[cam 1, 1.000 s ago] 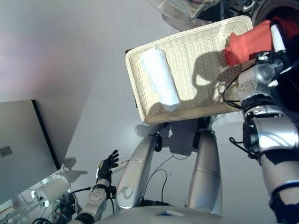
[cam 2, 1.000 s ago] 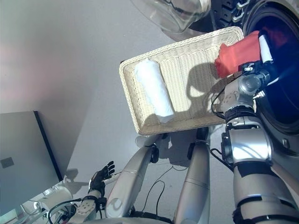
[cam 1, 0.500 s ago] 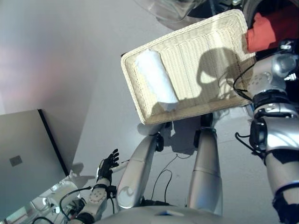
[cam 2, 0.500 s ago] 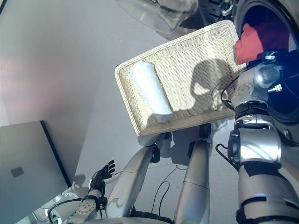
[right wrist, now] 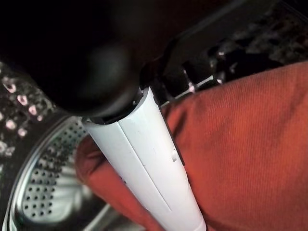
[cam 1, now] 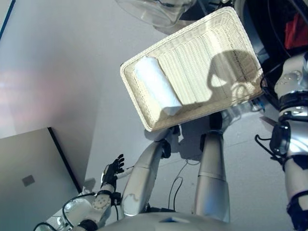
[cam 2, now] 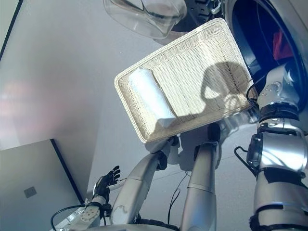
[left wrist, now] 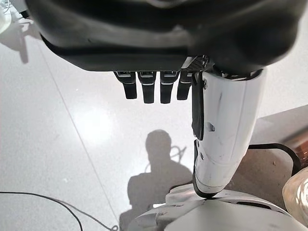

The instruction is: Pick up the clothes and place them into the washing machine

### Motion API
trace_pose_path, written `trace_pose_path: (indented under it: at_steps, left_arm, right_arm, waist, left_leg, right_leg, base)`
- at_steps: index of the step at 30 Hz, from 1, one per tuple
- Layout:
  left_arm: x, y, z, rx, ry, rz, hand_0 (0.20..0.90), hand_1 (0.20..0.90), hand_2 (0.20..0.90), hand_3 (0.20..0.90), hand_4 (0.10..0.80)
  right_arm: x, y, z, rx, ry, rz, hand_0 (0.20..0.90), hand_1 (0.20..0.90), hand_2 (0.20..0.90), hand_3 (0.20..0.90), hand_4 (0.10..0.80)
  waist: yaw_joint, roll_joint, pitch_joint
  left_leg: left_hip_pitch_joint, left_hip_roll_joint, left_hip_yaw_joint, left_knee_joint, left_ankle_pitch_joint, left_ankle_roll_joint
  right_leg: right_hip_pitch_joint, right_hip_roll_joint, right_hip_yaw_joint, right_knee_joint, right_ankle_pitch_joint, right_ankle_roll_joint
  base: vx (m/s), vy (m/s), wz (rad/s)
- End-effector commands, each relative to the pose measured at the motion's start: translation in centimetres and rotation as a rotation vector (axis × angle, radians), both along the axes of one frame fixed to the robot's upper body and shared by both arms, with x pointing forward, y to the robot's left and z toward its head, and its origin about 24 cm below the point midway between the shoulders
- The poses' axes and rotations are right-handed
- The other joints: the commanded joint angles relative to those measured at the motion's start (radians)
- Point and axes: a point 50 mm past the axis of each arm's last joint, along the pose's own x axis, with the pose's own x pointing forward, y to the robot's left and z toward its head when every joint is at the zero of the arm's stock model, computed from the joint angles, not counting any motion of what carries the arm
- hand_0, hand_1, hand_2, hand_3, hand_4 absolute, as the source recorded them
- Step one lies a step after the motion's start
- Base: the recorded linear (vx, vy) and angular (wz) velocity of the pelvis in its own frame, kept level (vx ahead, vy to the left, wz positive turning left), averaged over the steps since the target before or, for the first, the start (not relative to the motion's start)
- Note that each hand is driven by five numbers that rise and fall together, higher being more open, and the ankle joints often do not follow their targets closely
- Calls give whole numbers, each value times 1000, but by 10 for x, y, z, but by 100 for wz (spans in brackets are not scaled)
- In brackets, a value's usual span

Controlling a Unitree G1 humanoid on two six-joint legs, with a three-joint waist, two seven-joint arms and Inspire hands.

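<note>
My right hand is inside the washing machine drum, its white-covered thumb pressed on a red cloth that it holds over the perforated drum wall. The red cloth also shows inside the dark opening in the left eye view. The shallow wicker basket sits beside the machine with a rolled white cloth at its left end. My left hand hangs low at my side, fingers straight and empty, and also shows in the left wrist view.
The machine's clear glass door stands open above the basket's far edge. A grey panel lies at the lower left. Pale floor spreads to the left of the basket.
My right hand has carried the red cloth from over the basket's right corner into the drum. The whole picture has shifted with the camera. The left hand has moved slightly.
</note>
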Motion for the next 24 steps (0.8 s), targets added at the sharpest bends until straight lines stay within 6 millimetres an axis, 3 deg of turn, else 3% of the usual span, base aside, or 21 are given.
trace_pose_path:
  at_steps: [1, 6, 7, 8, 9, 10, 15, 16, 24]
  left_arm:
    - [-18, -6, -6, -22, 31, 14, 900, 900, 900, 900, 800]
    - [-18, -3, -5, -15, 28, 12, 900, 900, 900, 900, 800]
    - [-17, -3, -5, -16, 27, 13, 900, 900, 900, 900, 800]
    - [-18, -3, -5, -14, 29, 13, 900, 900, 900, 900, 800]
    - [-17, -3, -5, -13, 30, 16, 900, 900, 900, 900, 800]
    - [-16, -4, -5, -14, 30, 20, 900, 900, 900, 900, 800]
    - [-18, -6, -8, -20, 48, 32, 900, 900, 900, 900, 800]
    - [-19, -6, -9, -21, 58, 41, 900, 900, 900, 900, 800]
    - [-23, 0, -12, -8, 83, 67, 900, 900, 900, 900, 800]
  right_arm:
    - [-51, -7, 98, -350, -218, -168, 200, 200, 200, 200, 300]
    - [-57, -1, 123, -417, -230, -180, 200, 200, 200, 200, 300]
    - [-57, -1, 123, -418, -230, -179, 274, 274, 274, 274, 353]
    - [-57, 0, 124, -426, -229, -172, 639, 639, 639, 639, 614]
    - [-55, 2, 124, -430, -232, -160, 900, 900, 900, 900, 800]
    - [-54, 3, 124, -431, -233, -154, 900, 900, 900, 900, 800]
    - [-47, 7, 116, -422, -232, -118, 900, 900, 900, 900, 800]
    - [-42, 10, 110, -408, -226, -101, 900, 900, 900, 900, 800]
    - [-29, 13, 89, -368, -200, -52, 900, 900, 900, 900, 800]
  waist:
    - [-40, 74, -68]
    - [-39, 74, -73]
    - [-36, 73, -80]
    - [-41, 72, -75]
    - [-42, 67, -80]
    - [-41, 64, -90]
    - [-49, 58, -88]
    - [-49, 54, -98]
    - [-47, 51, -107]
  left_leg:
    - [-58, 13, 5, 112, -109, -49]
    - [-65, 28, 26, 107, -81, -42]
    - [-57, 22, 11, 107, -105, -50]
    - [-62, 30, 26, 105, -81, -43]
    - [-60, 31, 27, 102, -81, -44]
    - [-49, 26, 12, 101, -106, -51]
    - [-50, 35, 27, 90, -80, -45]
    - [-39, 29, 12, 89, -106, -51]
    - [-30, 29, 4, 79, -98, -54]
  right_leg:
    - [76, 42, -75, -172, 97, -55]
    - [64, 46, -79, -184, 134, -58]
    - [72, 46, -70, -181, 108, -54]
    - [66, 46, -80, -186, 134, -58]
    - [70, 49, -80, -191, 135, -57]
    - [79, 50, -72, -188, 109, -54]
    - [80, 52, -84, -204, 140, -58]
    - [92, 53, -77, -206, 117, -54]
    - [110, 53, -89, -216, 119, -55]
  base:
    - [35, -7, -4]
    - [7, -12, -10]
    - [-84, -14, -10]
    - [24, -15, -10]
    - [32, -17, -7]
    - [132, -9, -7]
    - [-13, -8, -2]
    - [105, -8, -1]
    - [10, -1, 0]
